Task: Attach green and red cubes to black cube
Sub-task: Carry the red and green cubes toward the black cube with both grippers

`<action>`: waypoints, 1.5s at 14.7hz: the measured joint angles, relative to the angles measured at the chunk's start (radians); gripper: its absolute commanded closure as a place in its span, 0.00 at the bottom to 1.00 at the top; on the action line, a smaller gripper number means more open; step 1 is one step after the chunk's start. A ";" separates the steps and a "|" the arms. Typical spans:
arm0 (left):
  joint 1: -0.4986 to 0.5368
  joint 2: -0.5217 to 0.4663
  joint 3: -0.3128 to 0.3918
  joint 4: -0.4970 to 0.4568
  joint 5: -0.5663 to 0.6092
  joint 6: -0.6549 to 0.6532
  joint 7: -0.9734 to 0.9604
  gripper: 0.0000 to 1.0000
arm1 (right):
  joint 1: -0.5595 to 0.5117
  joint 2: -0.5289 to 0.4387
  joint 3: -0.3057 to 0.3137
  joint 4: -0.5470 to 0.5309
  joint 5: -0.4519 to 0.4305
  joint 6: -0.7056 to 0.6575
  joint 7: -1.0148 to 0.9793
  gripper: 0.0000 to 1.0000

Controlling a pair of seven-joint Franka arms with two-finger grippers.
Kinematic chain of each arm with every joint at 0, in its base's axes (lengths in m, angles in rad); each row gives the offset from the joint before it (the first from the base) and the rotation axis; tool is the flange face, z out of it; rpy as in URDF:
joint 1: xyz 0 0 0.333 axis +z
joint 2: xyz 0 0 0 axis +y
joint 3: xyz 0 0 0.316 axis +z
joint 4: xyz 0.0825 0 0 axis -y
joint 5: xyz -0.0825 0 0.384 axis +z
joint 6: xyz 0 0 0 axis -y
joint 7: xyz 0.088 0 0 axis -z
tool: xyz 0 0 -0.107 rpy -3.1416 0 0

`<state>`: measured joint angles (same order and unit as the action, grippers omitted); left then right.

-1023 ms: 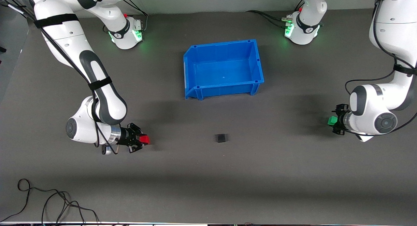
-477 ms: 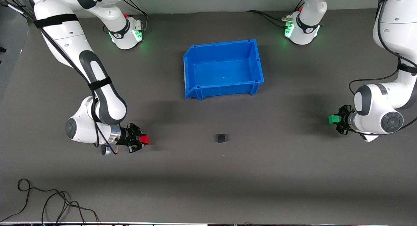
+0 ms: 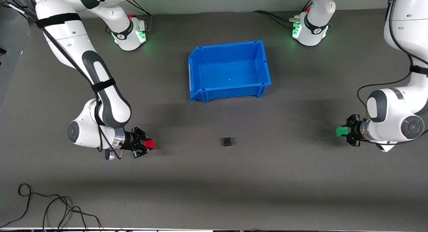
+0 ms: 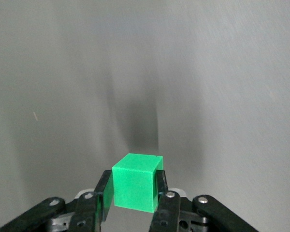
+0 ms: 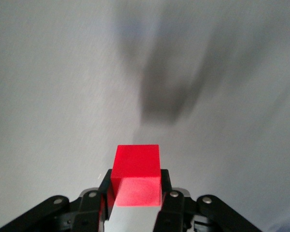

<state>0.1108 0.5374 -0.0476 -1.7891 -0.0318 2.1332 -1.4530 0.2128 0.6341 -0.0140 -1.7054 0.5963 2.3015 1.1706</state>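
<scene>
Both cubes are picked up and the carry to the middle is in hand: the right gripper [image 3: 147,145], over the tabletop [image 3: 214,185] toward the right arm's end, has its fingers clamped on the red cube [image 3: 150,144]. The left gripper [image 3: 344,131], over the left arm's end, is clamped on the green cube [image 3: 340,131]. The black cube [image 3: 227,142] sits on the tabletop between them (nearer the camera than the blue bin [image 3: 202,93]), so next each arm should probably bring its cube level against a side of it.

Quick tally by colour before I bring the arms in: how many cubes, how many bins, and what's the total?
Green cube: 1, held in the left gripper
Red cube: 1, held in the right gripper
Black cube: 1, on the mat
Blue bin: 1
Total: 4
</scene>
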 measured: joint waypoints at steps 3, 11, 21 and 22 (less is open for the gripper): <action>-0.118 0.004 -0.012 0.021 -0.030 -0.002 -0.107 1.00 | 0.103 0.005 0.005 0.071 0.007 0.000 0.168 0.68; -0.425 0.105 -0.013 0.160 -0.137 0.015 -0.438 1.00 | 0.283 0.162 0.006 0.285 0.007 0.030 0.406 0.69; -0.581 0.233 -0.013 0.300 -0.211 0.150 -0.608 1.00 | 0.363 0.278 0.005 0.359 0.006 0.134 0.397 0.76; -0.584 0.246 -0.013 0.317 -0.212 0.150 -0.609 1.00 | 0.367 0.287 0.005 0.368 0.006 0.134 0.394 0.76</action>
<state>-0.4729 0.7838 -0.0601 -1.4722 -0.2434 2.2835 -2.0618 0.5794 0.9216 -0.0088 -1.3374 0.6025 2.4356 1.5641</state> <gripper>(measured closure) 0.626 0.604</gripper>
